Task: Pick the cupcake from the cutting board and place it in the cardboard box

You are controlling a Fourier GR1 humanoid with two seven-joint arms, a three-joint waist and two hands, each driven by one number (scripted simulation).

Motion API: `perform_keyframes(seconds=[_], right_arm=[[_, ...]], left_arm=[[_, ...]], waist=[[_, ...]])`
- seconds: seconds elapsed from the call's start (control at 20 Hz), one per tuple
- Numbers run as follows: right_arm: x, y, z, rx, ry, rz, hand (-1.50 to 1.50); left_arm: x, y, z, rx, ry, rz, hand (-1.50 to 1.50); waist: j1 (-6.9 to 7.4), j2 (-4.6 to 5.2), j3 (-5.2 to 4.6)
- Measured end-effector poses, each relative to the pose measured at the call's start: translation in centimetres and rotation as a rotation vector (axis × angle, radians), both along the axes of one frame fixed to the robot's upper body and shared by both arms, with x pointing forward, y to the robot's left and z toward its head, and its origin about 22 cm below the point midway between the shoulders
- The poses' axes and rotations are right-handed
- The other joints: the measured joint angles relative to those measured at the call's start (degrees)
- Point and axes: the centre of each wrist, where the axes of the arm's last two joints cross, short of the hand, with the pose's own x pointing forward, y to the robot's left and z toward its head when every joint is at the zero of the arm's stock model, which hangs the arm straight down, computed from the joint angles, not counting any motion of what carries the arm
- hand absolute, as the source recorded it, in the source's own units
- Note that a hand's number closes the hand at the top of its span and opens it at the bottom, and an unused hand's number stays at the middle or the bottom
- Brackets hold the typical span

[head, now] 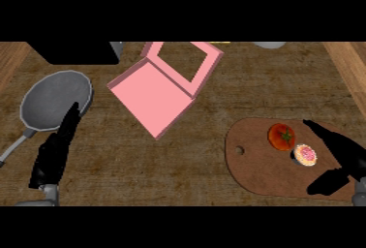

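Just left of right hand: cupcake

The cupcake, small, with pink frosting and a pale rim, stood upright on the brown cutting board, in the gap between the right hand's fingers and thumb. The pink box lay open, well apart from those fingers.

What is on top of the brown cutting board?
A red tomato and a small pink-topped cupcake sit on the cutting board. The right hand covers the board's right side.
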Motion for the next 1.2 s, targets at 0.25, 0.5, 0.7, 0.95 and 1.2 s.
perform_keyframes(seconds=[0.25,0.5,0.7,0.95,1.2], right_arm=[[0.1,0.2,-1.3,-0.015,0.015,0.012,-1.5],[0.4,1.1,-2.9,-0.012,0.046,0.019,1.5],[0.6,1.1,-2.6,-0.02,0.008,0.026,1.5],[0.7,0.6,-2.6,-0.109,-0.109,0.022,1.5],[0.9,0.2,-2.4,-0.144,-0.207,0.022,1.5]], left_arm=[[-0.4,0.2,-0.6,-0.003,0.001,0.002,0.0],[-0.1,0.5,-0.7,0.0,-0.001,0.001,0.0],[-0.5,-0.4,-0.8,0.001,0.0,0.006,0.0],[-0.1,0.3,-1.1,-0.002,-0.005,0.009,0.0],[-0.8,-0.1,-0.7,0.002,-0.002,0.001,0.0]], waist=[[0.02,0.01,0.01],[0.05,0.0,-0.01],[0.02,-0.05,-0.06],[0.0,0.01,-0.01],[0.05,-0.01,0.0]])
